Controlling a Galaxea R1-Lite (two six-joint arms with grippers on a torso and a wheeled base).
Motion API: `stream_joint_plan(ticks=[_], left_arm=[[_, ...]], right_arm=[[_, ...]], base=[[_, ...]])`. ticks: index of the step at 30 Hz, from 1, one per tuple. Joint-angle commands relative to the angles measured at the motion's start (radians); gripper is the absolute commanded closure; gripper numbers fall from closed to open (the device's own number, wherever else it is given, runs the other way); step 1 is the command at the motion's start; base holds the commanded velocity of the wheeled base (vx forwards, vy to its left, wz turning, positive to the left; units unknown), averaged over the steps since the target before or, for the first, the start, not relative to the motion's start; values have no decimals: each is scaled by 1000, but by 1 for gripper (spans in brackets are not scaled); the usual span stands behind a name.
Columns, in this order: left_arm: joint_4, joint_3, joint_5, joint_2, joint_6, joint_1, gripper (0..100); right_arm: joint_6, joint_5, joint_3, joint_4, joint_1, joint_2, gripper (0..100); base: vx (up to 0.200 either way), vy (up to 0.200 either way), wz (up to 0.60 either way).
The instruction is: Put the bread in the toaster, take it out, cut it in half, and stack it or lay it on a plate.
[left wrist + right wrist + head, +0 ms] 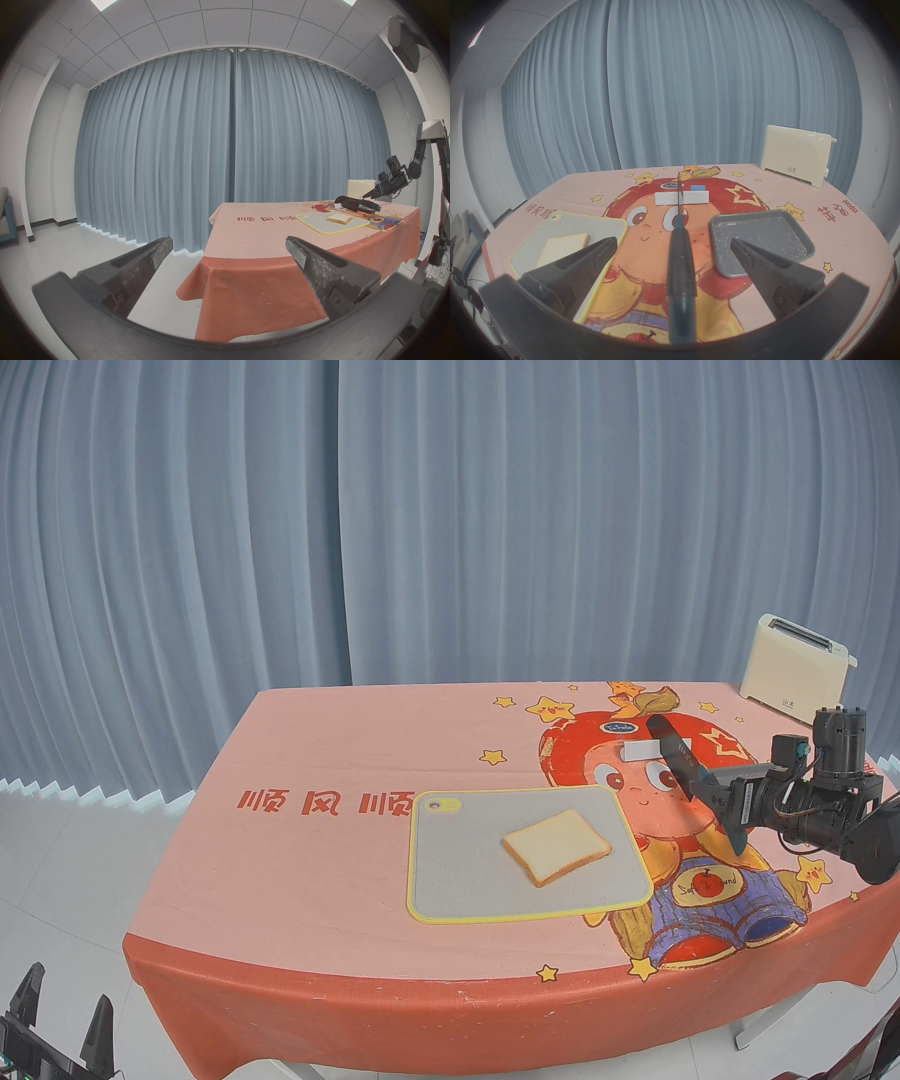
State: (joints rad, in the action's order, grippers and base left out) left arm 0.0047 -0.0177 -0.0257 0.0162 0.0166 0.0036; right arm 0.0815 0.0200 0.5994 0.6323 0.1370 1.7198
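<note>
Bread (556, 846): soft, light, squishes easy, so prob pinch gently by a crust edge. R gripper (672, 241) fingers apart above knife (680, 262), L gripper (228, 240) apart too.

We see a surface (328, 754) draped in a pink cartoon cloth (309, 932), with a yellow-rimmed cutting board (464, 890) near its front middle and a cream toaster (795, 667) at its far right corner. A knife (680, 253) lies right of the board, its blade on a white block (665, 198), with a grey tray (761, 239) just beside it.
</note>
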Motion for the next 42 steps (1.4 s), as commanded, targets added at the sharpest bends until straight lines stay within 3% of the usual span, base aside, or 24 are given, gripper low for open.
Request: stream_joint_plan(ticks=[1, 4, 12, 17, 42], left_arm=[[0, 16, 0, -16, 0, 1, 0], [0, 16, 0, -16, 0, 1, 0], [0, 18, 0, -16, 0, 1, 0], [0, 16, 0, -16, 0, 1, 0], [0, 18, 0, -16, 0, 1, 0]], right_arm=[[-6, 0, 16, 13, -30, 43, 0], [-16, 14, 37, 4, -45, 43, 0], [-103, 15, 76, -19, -57, 46, 0], [-101, 15, 92, -74, -48, 41, 0], [-92, 5, 115, -57, -16, 138, 0]], base=[[0, 0, 0], [0, 0, 0], [0, 0, 0], [0, 0, 0], [0, 0, 0]])
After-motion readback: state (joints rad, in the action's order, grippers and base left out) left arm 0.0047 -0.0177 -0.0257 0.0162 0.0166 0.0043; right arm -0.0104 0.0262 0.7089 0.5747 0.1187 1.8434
